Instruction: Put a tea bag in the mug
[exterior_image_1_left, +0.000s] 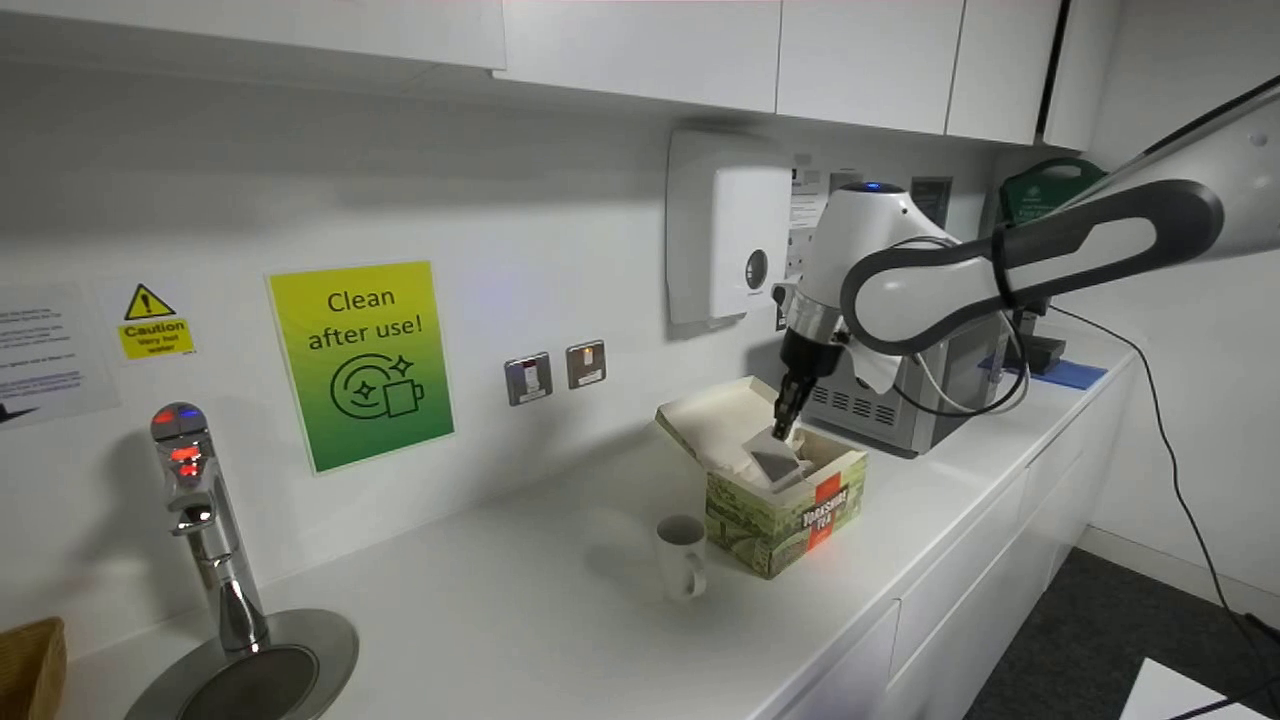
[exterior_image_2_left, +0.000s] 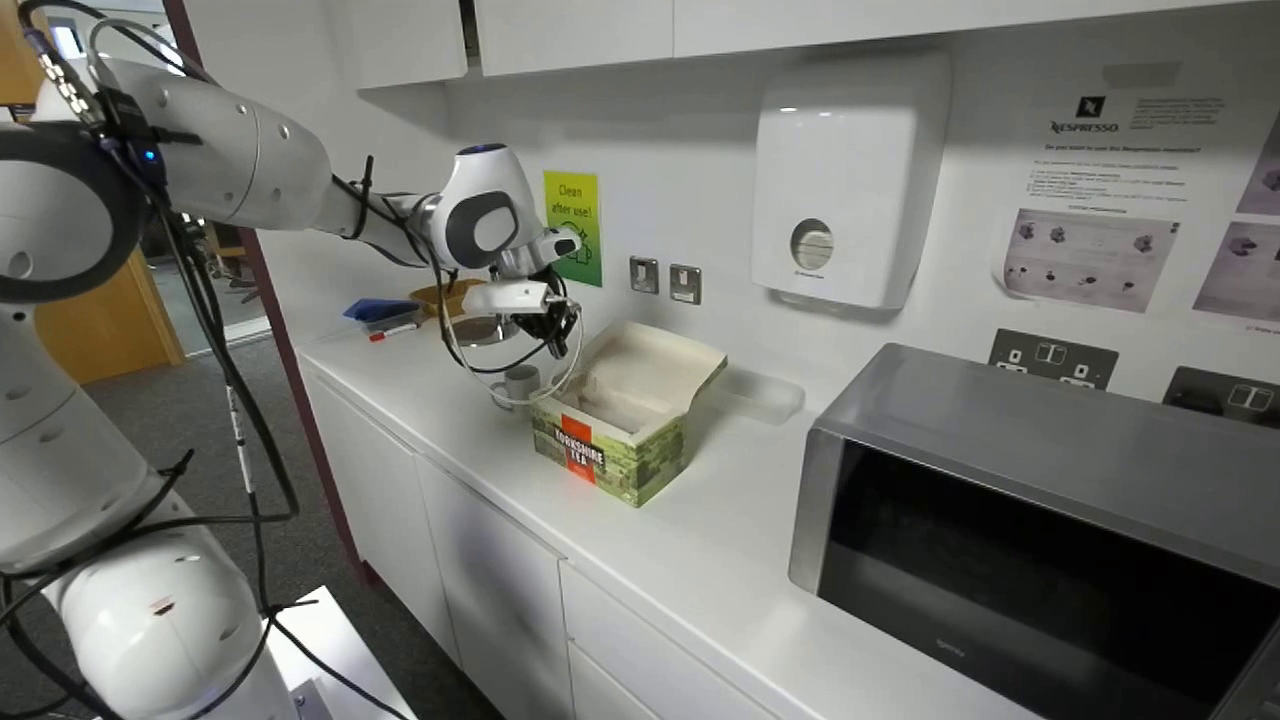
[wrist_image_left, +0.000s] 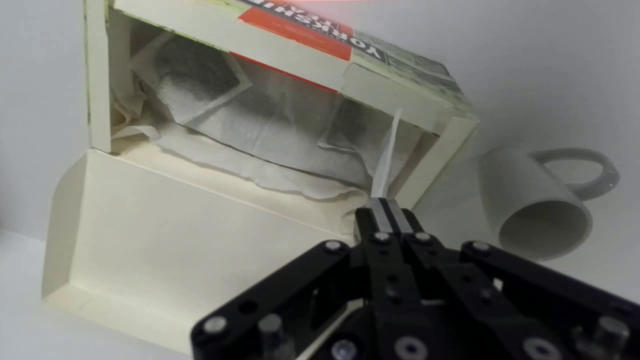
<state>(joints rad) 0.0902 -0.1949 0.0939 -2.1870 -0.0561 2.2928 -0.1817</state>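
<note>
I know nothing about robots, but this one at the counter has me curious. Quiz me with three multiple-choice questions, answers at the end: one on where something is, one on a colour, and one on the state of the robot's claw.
1. Where is the white mug?
A) On the counter, beside the tea box
B) Inside the tea box
C) On top of the tea box

2. Which colours fill the background of the "Clean after use!" sign?
A) Red and blue
B) Black and white
C) Yellow and green

3. What state is the claw, called the gripper, in?
A) Wide open
B) Shut on a tea bag
C) Shut on the mug

Answers:
1: A, as both exterior views show it there.
2: C, as yellow at its top shades into green below.
3: B, as the wrist view shows the bag sticking out from closed jaws.
</note>
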